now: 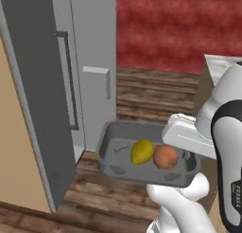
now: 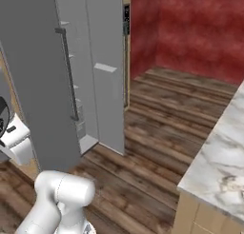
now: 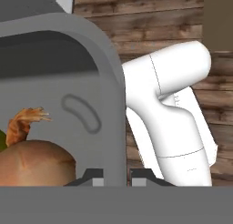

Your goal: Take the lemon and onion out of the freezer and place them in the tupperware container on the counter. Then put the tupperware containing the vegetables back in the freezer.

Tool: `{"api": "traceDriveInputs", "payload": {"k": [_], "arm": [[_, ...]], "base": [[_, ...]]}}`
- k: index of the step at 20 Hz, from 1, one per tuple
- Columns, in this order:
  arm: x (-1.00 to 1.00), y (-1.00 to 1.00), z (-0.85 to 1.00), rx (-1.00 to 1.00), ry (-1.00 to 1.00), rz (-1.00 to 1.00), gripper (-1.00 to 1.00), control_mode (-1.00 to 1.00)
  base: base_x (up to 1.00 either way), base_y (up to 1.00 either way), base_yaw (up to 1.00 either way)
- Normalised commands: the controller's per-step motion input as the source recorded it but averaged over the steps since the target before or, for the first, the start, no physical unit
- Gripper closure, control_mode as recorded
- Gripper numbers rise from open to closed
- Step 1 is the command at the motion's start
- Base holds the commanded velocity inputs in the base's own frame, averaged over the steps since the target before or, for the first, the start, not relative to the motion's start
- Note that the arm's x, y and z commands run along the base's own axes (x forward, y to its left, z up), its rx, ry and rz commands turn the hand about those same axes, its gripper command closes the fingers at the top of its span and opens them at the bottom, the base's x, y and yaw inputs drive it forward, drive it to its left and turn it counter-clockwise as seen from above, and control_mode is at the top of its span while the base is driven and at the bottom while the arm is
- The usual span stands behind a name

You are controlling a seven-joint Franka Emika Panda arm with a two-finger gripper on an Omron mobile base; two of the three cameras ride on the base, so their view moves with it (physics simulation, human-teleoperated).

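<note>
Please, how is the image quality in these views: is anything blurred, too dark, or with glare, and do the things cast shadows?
Left base view: even flat light, no glare; lemon and onion sharp in the tupperware container, with faint shading under them. Right base view: soft, evenly lit; freezer matte, counter veins slightly blurred. Hand view: very close, the onion and container wall look coarse and enlarged.

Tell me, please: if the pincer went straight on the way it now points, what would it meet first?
The pincer is shut on the container wall, so it meets that wall at once. The onion lies just beside it inside; depth beyond is unclear.
</note>
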Motion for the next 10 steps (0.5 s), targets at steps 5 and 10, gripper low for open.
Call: {"api": "traceDriveInputs", "payload": {"k": [5,10], "arm": [[0.00,0.00,0.00,0.00,0.00,0.00,1.00,1.00],[0.00,0.00,0.00,0.00,0.00,0.00,1.00,1.00]], "base": [[0.63,0.83,0.40],[0.75,0.35,0.46]]}}
